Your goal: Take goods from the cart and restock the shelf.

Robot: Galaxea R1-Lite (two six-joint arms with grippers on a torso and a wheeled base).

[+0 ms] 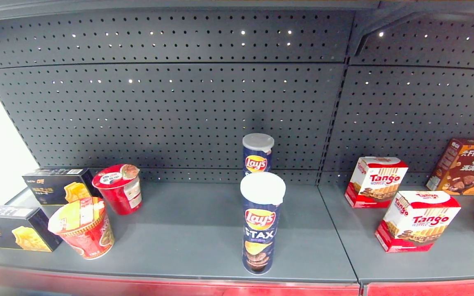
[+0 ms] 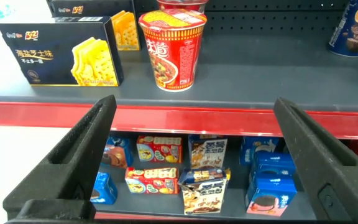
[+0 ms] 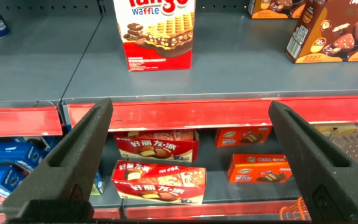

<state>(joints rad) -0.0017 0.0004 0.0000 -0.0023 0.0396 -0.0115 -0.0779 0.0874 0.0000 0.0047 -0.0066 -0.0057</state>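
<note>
On the grey shelf (image 1: 187, 234), in the middle, two upright chip cans in line: front chip can (image 1: 261, 224) near the red edge (image 2: 185, 118), rear chip can (image 1: 257, 154) close to the perforated back panel (image 1: 159, 111). At the left end, two dark boxes of crackers, near cracker box (image 1: 12, 228) and far cracker box (image 1: 60, 186), with two red noodle cups just beside them: front noodle cup (image 1: 84, 228) upright near the edge, rear noodle cup (image 1: 118, 188) behind it. On the right section, front wafer box (image 1: 417, 220) and rear wafer box (image 1: 376, 181), both red and white, and a brown cookie box (image 1: 465, 166) against the back panel. Left gripper (image 2: 194, 162) spread wide and empty, low before the red edge, facing the front noodle cup and near cracker box; between its fingers, small snack boxes (image 2: 204, 186) on the shelf below. Right gripper (image 3: 191, 162) likewise spread apart, holding nothing, before the red edge under the front wafer box; beyond it, red boxes (image 3: 157, 149) and orange boxes (image 3: 260, 168) on the lower level.
</note>
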